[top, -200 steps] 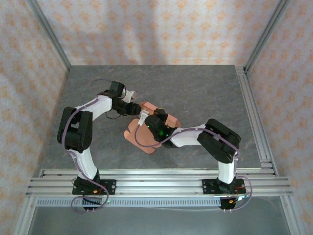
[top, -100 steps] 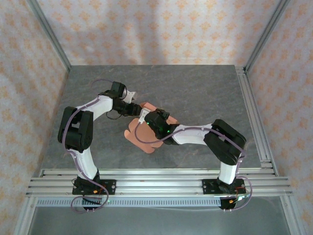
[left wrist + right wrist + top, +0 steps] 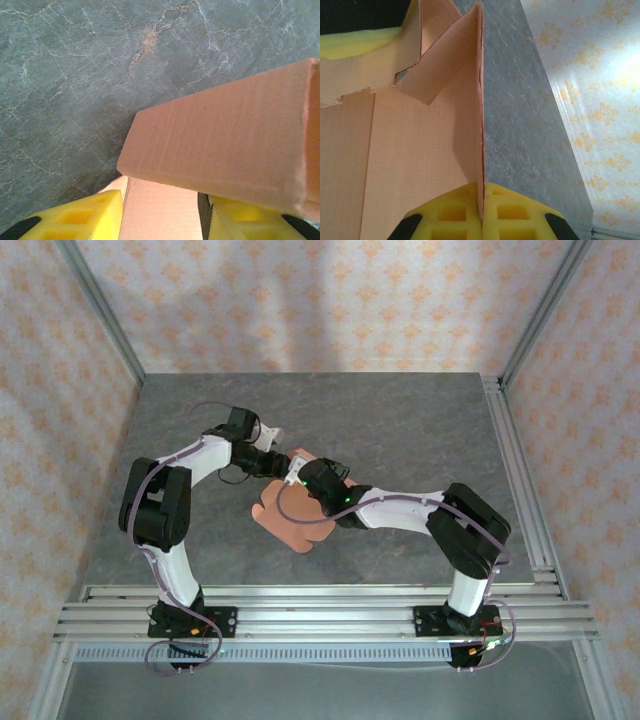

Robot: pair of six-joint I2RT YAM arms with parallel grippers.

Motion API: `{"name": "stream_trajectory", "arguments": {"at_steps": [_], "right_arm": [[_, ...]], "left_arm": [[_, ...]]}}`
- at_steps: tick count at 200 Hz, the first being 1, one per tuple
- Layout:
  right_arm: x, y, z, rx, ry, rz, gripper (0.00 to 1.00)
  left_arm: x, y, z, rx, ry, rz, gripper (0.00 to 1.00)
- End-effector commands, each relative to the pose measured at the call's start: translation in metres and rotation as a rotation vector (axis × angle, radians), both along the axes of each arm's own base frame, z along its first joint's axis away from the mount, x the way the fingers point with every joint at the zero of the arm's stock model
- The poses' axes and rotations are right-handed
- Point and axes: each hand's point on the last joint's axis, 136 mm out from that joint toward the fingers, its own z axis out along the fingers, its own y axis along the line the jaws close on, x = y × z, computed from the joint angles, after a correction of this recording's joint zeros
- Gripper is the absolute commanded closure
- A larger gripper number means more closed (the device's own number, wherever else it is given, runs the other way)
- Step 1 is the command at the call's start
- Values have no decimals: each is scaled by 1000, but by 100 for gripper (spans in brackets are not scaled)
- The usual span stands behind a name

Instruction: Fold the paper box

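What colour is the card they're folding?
Salmon-orange paper box; clearest in the left wrist view.

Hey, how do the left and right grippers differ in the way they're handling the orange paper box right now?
The right gripper is shut, pinching a raised panel of the paper box edge-on; the left gripper stands with jaws apart, card lying flat between them. The right gripper reaches across the box from the right; the left gripper meets its far-left end. Both have yellow fingers.

Your left arm (image 3: 195, 458) and right arm (image 3: 400, 510): white shells, black joints, lilac cables (image 3: 205, 407); yellow gridded fingers (image 3: 455, 212).
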Motion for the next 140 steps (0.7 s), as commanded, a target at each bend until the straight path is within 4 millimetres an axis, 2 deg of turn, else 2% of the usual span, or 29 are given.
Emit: {"name": "stream_trajectory", "arguments": {"at_steps": [1,47,92,140], "right_arm": [[-8,14,8,69,53,51,100],[-1,7,4,52,61,0,100],[8,-5,2,-29,-31,-20,100],[10,-4,-1,-88,-49,-2,100]], "left_arm": [[7,-11,12,-31,-62,-51,55],[5,-4,10,0,-63,-39,54],[7,9,11,-38,-51,6,54],[8,12,15,-58,-36,-27,51]]}}
